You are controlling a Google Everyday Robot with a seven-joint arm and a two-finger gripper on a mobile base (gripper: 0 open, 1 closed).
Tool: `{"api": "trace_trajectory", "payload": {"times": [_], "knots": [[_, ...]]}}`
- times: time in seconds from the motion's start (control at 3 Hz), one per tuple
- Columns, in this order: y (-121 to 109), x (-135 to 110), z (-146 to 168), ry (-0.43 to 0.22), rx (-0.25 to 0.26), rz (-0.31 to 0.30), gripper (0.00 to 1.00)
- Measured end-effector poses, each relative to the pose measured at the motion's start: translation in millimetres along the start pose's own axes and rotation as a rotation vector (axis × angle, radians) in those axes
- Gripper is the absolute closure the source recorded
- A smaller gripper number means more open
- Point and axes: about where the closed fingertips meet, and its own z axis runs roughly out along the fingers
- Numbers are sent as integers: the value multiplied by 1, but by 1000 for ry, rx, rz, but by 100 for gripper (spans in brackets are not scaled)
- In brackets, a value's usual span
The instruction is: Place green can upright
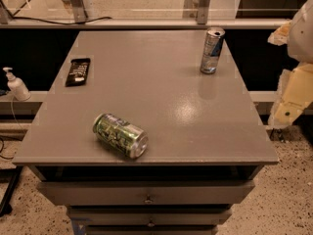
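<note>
1. Nearest me, just below the green can [120, 135], the drawer fronts [146, 192] sit under the lip of the counter [161, 82].
2. The green can lies on its side on the counter, close to the near edge, one silver end turned toward the near right. It is not upright yet, so I judge the whole job still lies ahead.
3. Right of the green can, past the counter's side edge and well apart from it, the gripper [292, 102] hangs in the air, touching nothing on the counter. Its jaws are spread.
4. Behind and left of the green can, a dark wrapped bar [78, 72] lies flat. Further left, off the counter, stands a pump bottle [16, 84].
5. Far behind and right of the green can, a slim silver-blue can [212, 51] stands upright.
6. What worries me:
   - The green can is round and near the edge, so an off-centre touch could roll it off.
   - A loose hold could let it slip while being tipped up.
   - Letting go while it leans could topple it again.
   - An arm swinging in from the right might clip the slim can.
</note>
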Motion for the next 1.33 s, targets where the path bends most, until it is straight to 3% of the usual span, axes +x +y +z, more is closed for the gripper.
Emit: {"api": "trace_trajectory", "payload": {"times": [0.67, 1.0, 1.33], "knots": [[2, -9, 3, -19, 8, -11, 0], [17, -50, 21, -89, -22, -17, 0], [36, -97, 37, -158, -88, 8, 0]]}}
